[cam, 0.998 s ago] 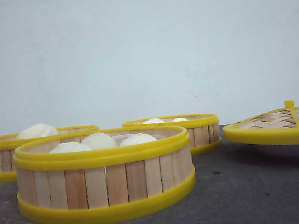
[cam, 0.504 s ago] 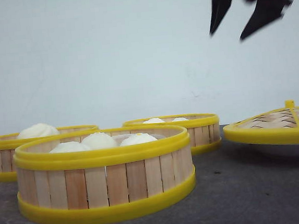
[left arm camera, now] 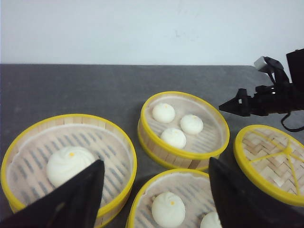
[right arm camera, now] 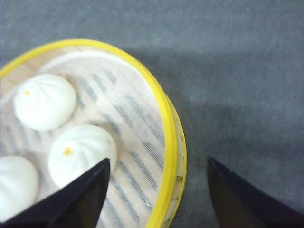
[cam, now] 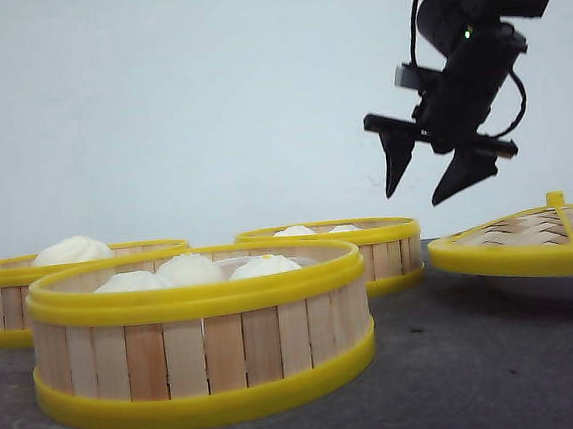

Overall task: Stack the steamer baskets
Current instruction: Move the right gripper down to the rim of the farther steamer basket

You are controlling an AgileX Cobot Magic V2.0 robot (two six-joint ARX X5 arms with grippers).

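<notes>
Worktop (cam: pixel 501 376) of dark grey, slightly mottled material fills the lower part of the front view and ends against a plain pale wall (cam: pixel 206 101). Three steamer baskets stand on it, all alike, with pale upright wooden slats between thick yellow rims. The near basket (cam: pixel 204 357) sits closest to the front camera and shows three white buns over its rim; in the left wrist view only two of its buns are inside the picture. The left basket (cam: pixel 3 300) stands behind it toward the left and holds one large bun (left arm camera: pixel 70 165). The far basket (cam: pixel 375 252) stands behind and to the right of the near one and holds three small buns (left arm camera: pixel 174 137), each with an orange dot on top. None of the baskets is stacked; each rests on the worktop on its own, close to its neighbours. One domed woven lid (cam: pixel 530 238) with a yellow rim and knob lies at the right, on something white whose edge shows beneath it. The right hand (cam: pixel 432 177) hangs in the air above the gap between the far basket and the lid, its two dark fingers spread apart with nothing between them; from its wrist camera the far basket's rim lies below it. The left hand (left arm camera: pixel 154 194) is likewise spread wide and empty, high over the near basket
</notes>
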